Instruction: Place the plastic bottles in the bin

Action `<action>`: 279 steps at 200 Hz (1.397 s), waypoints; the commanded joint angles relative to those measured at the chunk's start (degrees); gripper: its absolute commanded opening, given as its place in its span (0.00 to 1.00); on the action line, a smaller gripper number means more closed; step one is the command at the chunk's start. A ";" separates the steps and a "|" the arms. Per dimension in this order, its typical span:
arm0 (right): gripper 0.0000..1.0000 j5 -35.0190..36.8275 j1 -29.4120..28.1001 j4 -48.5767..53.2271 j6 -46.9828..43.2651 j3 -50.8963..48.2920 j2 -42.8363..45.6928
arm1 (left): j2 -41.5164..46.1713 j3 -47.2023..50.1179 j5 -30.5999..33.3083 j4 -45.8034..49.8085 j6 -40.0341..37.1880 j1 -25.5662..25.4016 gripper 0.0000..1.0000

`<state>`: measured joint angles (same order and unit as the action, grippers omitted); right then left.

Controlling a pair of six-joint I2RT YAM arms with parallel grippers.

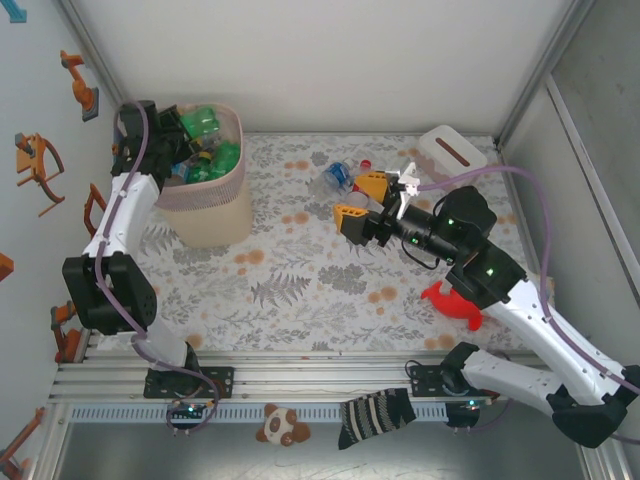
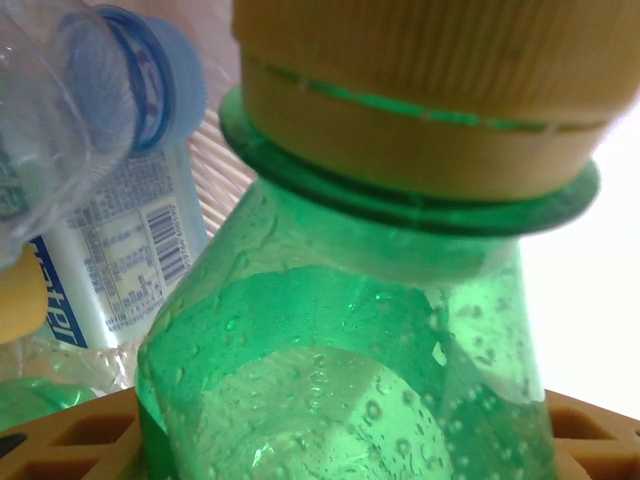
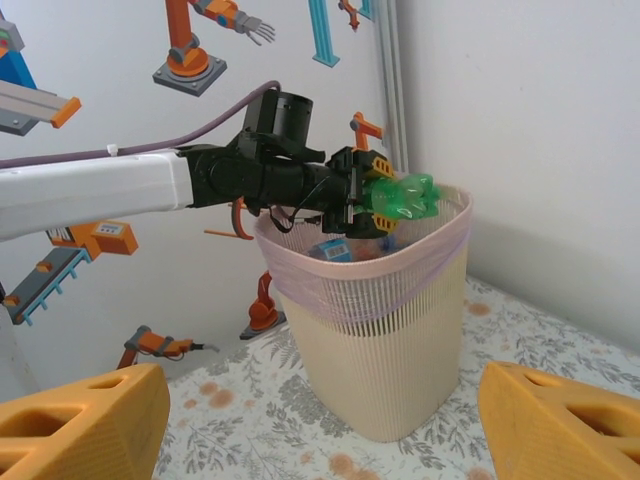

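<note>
- Green bottle [image 2: 340, 330] is closest in the L wrist view. The left gripper [image 3: 362, 196] has it by the body, jaws part closed round it.
- It hangs above the bin [image 3: 400, 340], far left, w/ other bottles [image 3: 330, 248] inside.
- To do this well: centre it over the opening, then open wide so it drops clear of the rim.
- Right gripper [image 1: 358, 200] is mid-table, jaws apart & empty. Loose bottles [image 1: 340, 175] lie just beyond it, prob. next pick.

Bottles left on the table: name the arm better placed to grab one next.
Right. The right gripper, open, hovers beside the table bottles; the left gripper is shut on a green bottle above the bin.
</note>
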<state>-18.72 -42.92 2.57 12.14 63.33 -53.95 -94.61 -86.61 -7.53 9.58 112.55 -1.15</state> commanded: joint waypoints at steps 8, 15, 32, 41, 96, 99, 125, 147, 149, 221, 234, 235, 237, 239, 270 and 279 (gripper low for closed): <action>0.80 0.54 -0.44 -1.18 0.34 -0.31 0.78 | -0.60 -3.82 -0.62 -0.25 5.26 0.30 0.44; 0.80 0.53 -0.41 -1.03 0.34 -0.29 0.70 | -1.08 -4.29 -0.87 -0.01 5.62 0.68 0.45; 0.80 0.53 -0.41 -0.72 0.09 -0.12 0.58 | -2.50 -5.35 -1.25 0.08 6.42 1.21 0.52; 0.80 0.53 -0.41 -0.64 0.03 -0.06 0.52 | -3.05 -6.17 -1.35 0.72 6.19 1.32 0.57; 0.80 0.69 -0.41 -0.17 -0.28 0.46 0.49 | -2.97 -8.96 -0.48 4.72 4.67 1.24 0.76; 0.80 0.62 -0.41 -0.15 -0.30 0.41 0.48 | -2.80 -8.93 -0.36 4.94 4.59 1.28 0.77; 0.80 0.61 -0.41 -0.22 -0.20 0.46 0.53 | -0.98 -8.65 0.79 6.80 4.13 1.11 0.78; 0.80 0.59 -0.42 -0.11 -0.12 0.40 0.76 | 0.95 -7.65 2.03 7.37 3.78 1.06 0.78; 0.80 0.54 -0.37 -0.11 -0.11 0.39 0.78 | 1.10 -7.55 2.09 7.42 3.83 1.06 0.78; 0.80 0.40 -0.41 -0.55 0.35 0.21 0.88 | 4.51 -8.84 0.47 9.83 -1.73 0.03 0.82; 0.80 0.35 -0.41 -0.50 0.40 0.21 0.83 | 5.01 -9.10 0.23 9.42 -2.93 -0.24 0.82; 0.80 0.35 -0.46 -0.48 0.41 0.21 0.85 | 5.03 -9.15 0.23 9.37 -3.07 -0.29 0.82; 0.80 0.35 -0.47 -0.53 0.42 0.21 0.86 | 5.02 -9.23 0.17 9.33 -3.33 -0.33 0.82; 0.80 0.35 -0.43 -0.50 0.38 0.17 0.80 | 4.93 -9.31 0.11 9.38 -3.51 -0.39 0.82; 0.80 0.35 -0.42 -0.72 0.31 0.26 0.43 | 3.75 -11.58 -2.16 8.58 -6.95 -1.46 0.79; 0.80 0.43 -0.42 -0.90 0.36 0.19 0.28 | 3.30 -12.46 -3.00 8.40 -7.69 -1.95 0.78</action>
<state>-18.55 -42.92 2.76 12.14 63.33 -53.98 -91.48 -95.55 -7.53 18.15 109.01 -2.00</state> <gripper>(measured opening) 0.799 0.795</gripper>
